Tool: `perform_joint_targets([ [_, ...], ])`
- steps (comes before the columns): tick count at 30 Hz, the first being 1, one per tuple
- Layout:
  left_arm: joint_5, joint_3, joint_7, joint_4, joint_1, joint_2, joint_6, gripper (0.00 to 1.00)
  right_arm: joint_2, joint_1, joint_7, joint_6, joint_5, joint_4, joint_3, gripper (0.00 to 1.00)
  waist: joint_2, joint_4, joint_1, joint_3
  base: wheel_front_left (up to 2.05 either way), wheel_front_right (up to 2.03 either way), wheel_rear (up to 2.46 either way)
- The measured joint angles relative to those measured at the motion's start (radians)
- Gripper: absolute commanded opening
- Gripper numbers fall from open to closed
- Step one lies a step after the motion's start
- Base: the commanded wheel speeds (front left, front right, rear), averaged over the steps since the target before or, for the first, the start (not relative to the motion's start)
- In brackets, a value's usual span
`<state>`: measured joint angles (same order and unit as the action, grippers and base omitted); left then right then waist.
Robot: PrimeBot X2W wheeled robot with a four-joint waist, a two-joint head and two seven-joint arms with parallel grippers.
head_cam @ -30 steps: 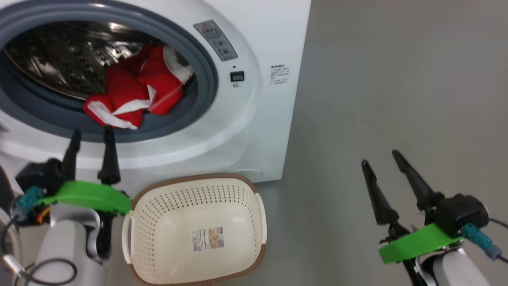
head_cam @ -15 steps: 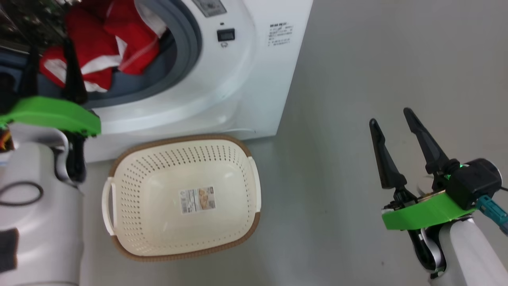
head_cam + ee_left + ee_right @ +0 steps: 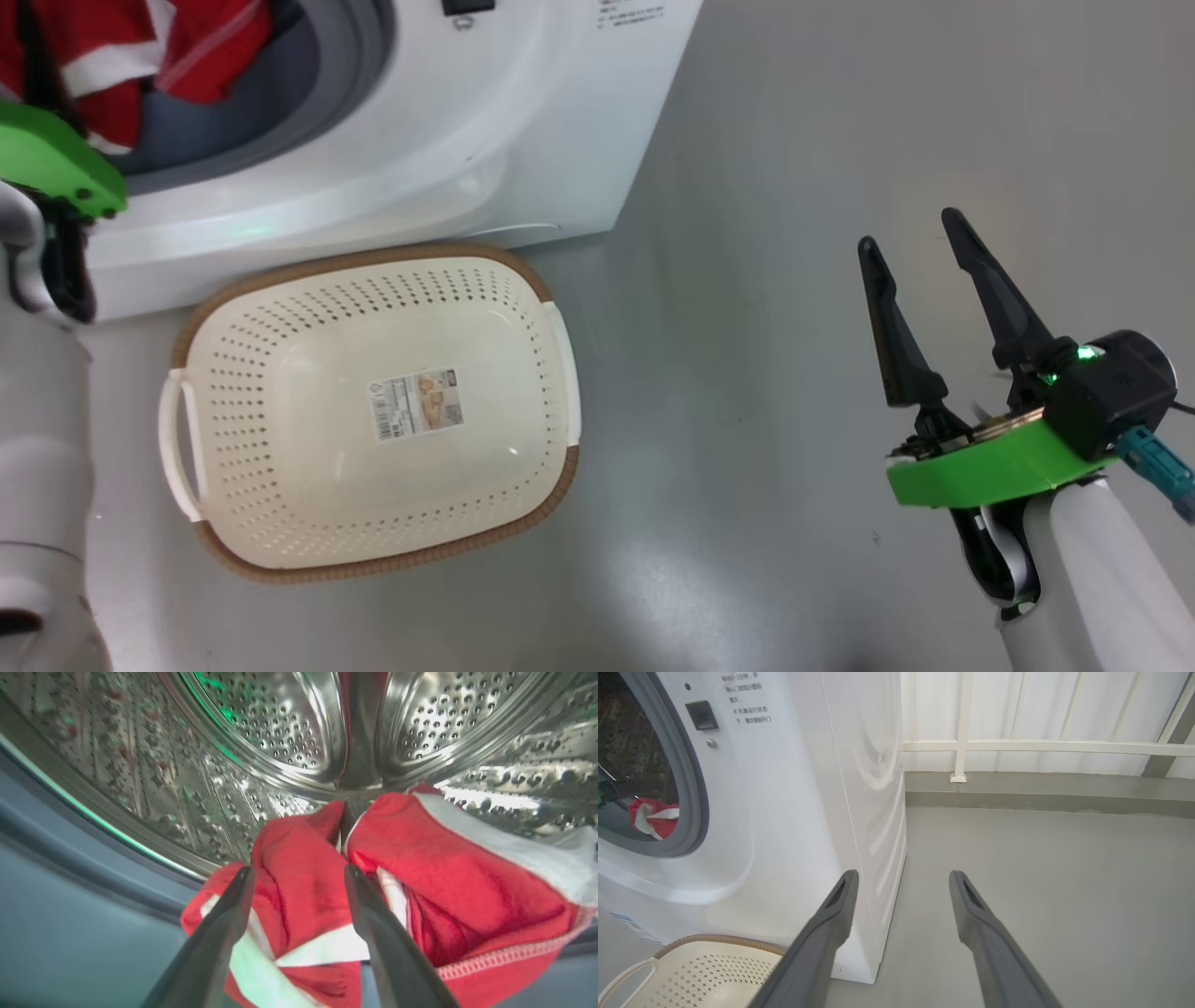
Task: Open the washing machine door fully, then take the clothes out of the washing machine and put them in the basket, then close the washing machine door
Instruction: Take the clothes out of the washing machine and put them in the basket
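Inside the mouth of the washing machine (image 3: 448,121), the left gripper (image 3: 299,870) is reaching toward the clothes (image 3: 420,868) with its two fingers standing apart and nothing clamped between them. The red heap is lying on the lower lip of the drum (image 3: 280,728), close to the grey gasket (image 3: 70,868), straight ahead of the fingertips. One ridge of cloth is rising between the fingers, while the bigger fold is spreading off to the right of that view. The heap is running wider side to side than front to back, so the fingers are standing apart along its long way. I judge that a fair bite, though I cannot tell whether the tips are touching cloth.

The right gripper (image 3: 910,231) is hanging over the bare floor (image 3: 794,140), well apart from the opening, its fingers also spread and holding nothing, so the left arm is plainly the nearer one. The basket (image 3: 299,420) is sitting on the floor just in front of the washer, below the opening, with nothing but a paper label (image 3: 417,403) in it.

The left wrist view is giving the folds and the finger line. The head view is giving the basket and just a corner of red cloth. The right wrist view is showing the heap as a small patch behind the gasket.
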<state>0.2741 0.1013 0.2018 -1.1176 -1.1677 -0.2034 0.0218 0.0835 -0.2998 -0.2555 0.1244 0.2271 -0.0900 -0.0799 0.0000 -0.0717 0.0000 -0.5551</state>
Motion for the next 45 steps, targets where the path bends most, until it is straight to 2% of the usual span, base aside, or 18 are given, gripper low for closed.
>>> perform_joint_targets([
  [8, -0.035, -0.047, -0.125, -0.118, -0.076, -0.034, -0.016, 1.00, -0.018, -0.022, 0.000, 0.000, 0.002, -0.003, -0.002, 1.00, 0.0000, -0.037, 0.0000, -0.037, 0.00, 0.00, 0.00],
  [12, -0.063, -0.077, -0.194, -0.146, -0.090, -0.060, -0.050, 1.00, -0.023, -0.028, 0.000, 0.000, 0.002, -0.006, -0.011, 1.00, 0.0000, -0.052, 0.0000, -0.047, 0.00, 0.00, 0.00],
  [17, -0.093, -0.111, -0.238, -0.153, -0.111, -0.076, -0.070, 1.00, -0.026, -0.033, 0.000, 0.000, 0.011, -0.013, -0.027, 1.00, 0.0000, -0.063, 0.0000, -0.057, 0.00, 0.00, 0.00],
  [18, -0.096, -0.117, -0.245, -0.154, -0.113, -0.080, -0.070, 0.85, -0.026, -0.033, 0.000, 0.000, 0.012, -0.013, -0.027, 1.00, 0.0000, -0.065, 0.0000, -0.059, 0.00, 0.00, 0.00],
  [19, -0.098, -0.123, -0.249, -0.154, -0.116, -0.085, -0.070, 0.85, -0.026, -0.033, 0.000, 0.000, 0.012, -0.013, -0.027, 1.00, 0.0000, -0.066, 0.0000, -0.061, 0.00, 0.00, 0.00],
  [21, -0.099, -0.130, -0.250, -0.156, -0.124, -0.090, -0.070, 0.00, -0.026, -0.033, 0.000, 0.000, 0.012, -0.014, -0.027, 1.00, 0.0000, -0.068, 0.0000, -0.064, 0.00, 0.00, 0.00],
  [27, -0.097, -0.133, -0.213, -0.158, -0.123, -0.087, -0.070, 0.00, -0.027, -0.033, 0.000, 0.000, 0.017, -0.018, -0.028, 1.00, 0.0001, -0.065, 0.0000, -0.065, 0.00, 0.00, 0.00],
  [36, -0.053, -0.110, -0.082, -0.154, -0.095, -0.058, -0.069, 0.00, -0.027, -0.033, 0.000, 0.000, 0.018, -0.032, -0.026, 1.00, 0.0000, -0.046, 0.0000, -0.037, 0.00, 0.00, 0.00],
  [45, 0.029, -0.064, 0.024, -0.125, -0.039, -0.036, 0.015, 0.00, -0.027, -0.030, 0.000, 0.000, 0.017, -0.039, -0.025, 1.00, 0.0000, -0.023, 0.0000, 0.019, 0.00, 0.00, 0.00],
])
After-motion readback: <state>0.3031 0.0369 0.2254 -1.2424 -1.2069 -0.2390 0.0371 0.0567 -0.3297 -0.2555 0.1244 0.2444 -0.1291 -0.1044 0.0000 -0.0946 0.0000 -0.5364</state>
